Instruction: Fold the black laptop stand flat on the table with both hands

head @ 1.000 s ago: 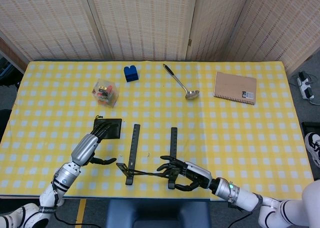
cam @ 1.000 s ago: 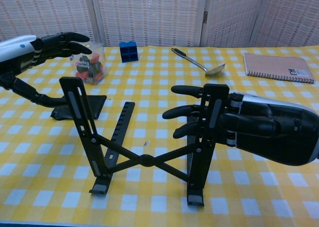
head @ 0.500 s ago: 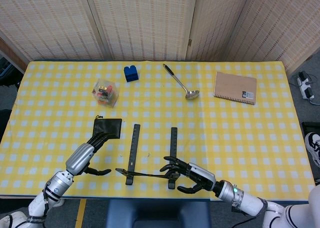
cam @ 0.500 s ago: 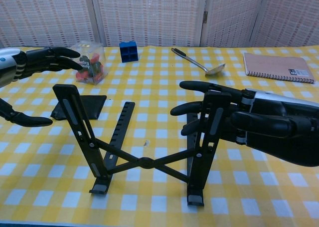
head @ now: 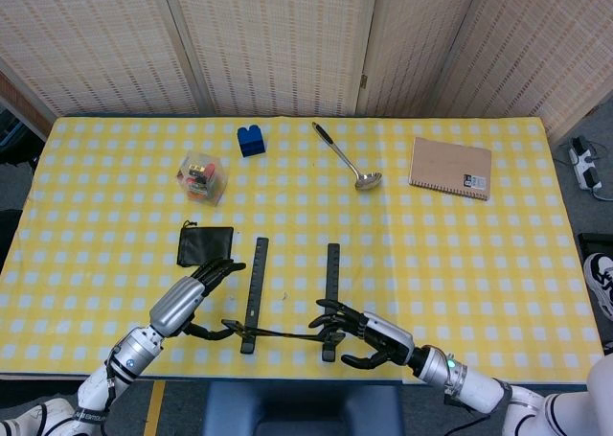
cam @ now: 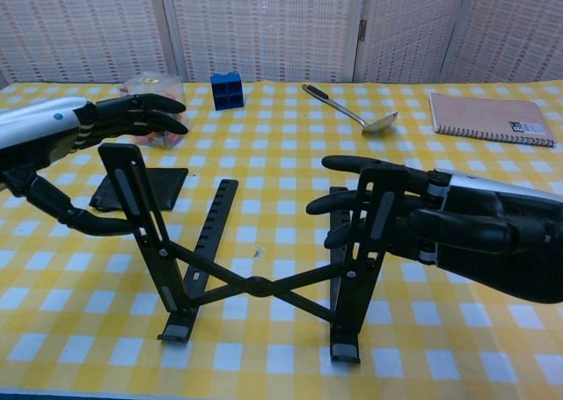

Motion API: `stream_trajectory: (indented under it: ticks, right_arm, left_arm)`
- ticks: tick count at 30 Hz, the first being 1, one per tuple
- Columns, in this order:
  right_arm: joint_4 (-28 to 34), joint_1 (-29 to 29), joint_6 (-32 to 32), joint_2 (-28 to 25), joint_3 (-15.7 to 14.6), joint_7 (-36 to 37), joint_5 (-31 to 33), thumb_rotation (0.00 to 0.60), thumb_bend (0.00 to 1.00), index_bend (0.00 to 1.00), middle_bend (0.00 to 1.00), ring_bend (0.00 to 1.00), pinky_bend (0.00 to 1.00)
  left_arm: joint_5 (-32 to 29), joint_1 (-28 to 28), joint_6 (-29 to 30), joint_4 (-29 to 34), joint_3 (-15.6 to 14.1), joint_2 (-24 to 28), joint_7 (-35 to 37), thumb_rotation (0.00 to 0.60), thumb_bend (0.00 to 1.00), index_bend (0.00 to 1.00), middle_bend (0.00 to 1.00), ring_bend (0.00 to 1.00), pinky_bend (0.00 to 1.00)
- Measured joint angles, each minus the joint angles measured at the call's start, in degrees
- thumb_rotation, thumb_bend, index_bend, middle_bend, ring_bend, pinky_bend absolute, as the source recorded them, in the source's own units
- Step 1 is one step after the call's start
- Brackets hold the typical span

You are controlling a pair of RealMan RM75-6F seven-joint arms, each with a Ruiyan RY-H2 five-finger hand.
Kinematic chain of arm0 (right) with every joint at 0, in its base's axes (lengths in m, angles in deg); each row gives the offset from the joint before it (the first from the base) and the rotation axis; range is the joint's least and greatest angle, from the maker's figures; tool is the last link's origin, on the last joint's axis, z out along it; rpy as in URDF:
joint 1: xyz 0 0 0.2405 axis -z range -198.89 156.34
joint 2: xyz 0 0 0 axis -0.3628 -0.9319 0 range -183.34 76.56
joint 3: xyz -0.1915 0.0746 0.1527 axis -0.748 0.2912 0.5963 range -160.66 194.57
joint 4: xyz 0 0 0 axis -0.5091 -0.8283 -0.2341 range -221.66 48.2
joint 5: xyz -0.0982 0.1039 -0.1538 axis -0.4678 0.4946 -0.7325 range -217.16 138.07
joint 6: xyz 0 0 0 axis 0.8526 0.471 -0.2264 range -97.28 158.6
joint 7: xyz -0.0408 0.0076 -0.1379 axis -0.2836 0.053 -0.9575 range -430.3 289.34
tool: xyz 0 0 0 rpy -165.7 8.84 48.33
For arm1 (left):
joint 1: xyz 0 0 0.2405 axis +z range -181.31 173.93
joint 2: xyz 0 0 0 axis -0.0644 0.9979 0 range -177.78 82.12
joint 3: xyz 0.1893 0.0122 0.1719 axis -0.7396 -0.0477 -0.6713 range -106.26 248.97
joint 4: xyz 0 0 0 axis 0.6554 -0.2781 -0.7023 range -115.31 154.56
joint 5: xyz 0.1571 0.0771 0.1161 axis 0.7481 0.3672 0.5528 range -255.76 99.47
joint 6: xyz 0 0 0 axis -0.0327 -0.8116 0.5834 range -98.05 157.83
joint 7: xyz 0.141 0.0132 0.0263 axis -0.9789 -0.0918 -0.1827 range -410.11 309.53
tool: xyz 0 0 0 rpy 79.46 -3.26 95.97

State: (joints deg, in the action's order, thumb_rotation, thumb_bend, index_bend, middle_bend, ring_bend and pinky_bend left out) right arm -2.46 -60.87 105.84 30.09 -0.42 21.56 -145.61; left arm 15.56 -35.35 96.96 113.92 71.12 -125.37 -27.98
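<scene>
The black laptop stand stands raised near the table's front edge, its two uprights joined by a crossed link; from the head view its rails point away from me. My left hand is spread at the left upright: the thumb touches its outer side low down and the fingers reach past its top. My right hand is at the right upright, with straight fingers lying behind the bar and the thumb in front, short of it. Both hands show in the head view, the left hand and the right hand.
A black pouch lies just behind the stand's left side. Further back are a clear box of coloured pieces, a blue block, a ladle and a brown notebook. The yellow checked table's front edge is close to the stand.
My left hand has swung right and in toward the stand's left upright, its thumb now against it. The left upright has shifted slightly. My right hand has stayed at the right upright.
</scene>
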Motion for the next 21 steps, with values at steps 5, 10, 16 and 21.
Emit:
stream_trajectory:
  ticks: [5, 10, 16, 21]
  right_arm:
    - [0.7, 0.3, 0.4, 0.0, -0.8, -0.1, -0.8, 0.502, 0.38, 0.03, 0.21, 0.25, 0.02]
    - [1.0, 1.1, 0.9, 0.1, -1.2, -0.9, -0.8, 0.503, 0.39, 0.03, 0.21, 0.25, 0.02]
    - [1.9, 1.1, 2.4, -1.6, 0.4, -2.5, -0.2, 0.505, 0.39, 0.03, 0.21, 0.25, 0.02]
    - [4.2, 0.6, 3.3, -4.3, 1.9, -4.4, 0.1, 0.504, 0.39, 0.03, 0.21, 0.25, 0.02]
  left_arm:
    - [-1.5, -0.4, -0.2, -1.0, 1.3, -0.5, -0.8, 0.6, 0.2, 0.12, 0.17, 0.1, 0.01]
    - [-1.4, -0.7, -0.9, -1.1, 1.0, -0.3, 0.6, 0.6, 0.2, 0.12, 0.17, 0.1, 0.01]
    - [-0.6, -1.0, -2.0, -1.9, -0.4, 0.6, 2.6, 0.6, 0.2, 0.19, 0.17, 0.1, 0.01]
    - [-0.4, -1.4, -3.3, -2.8, -1.4, 1.3, 5.5, 0.6, 0.21, 0.29, 0.18, 0.1, 0.02]
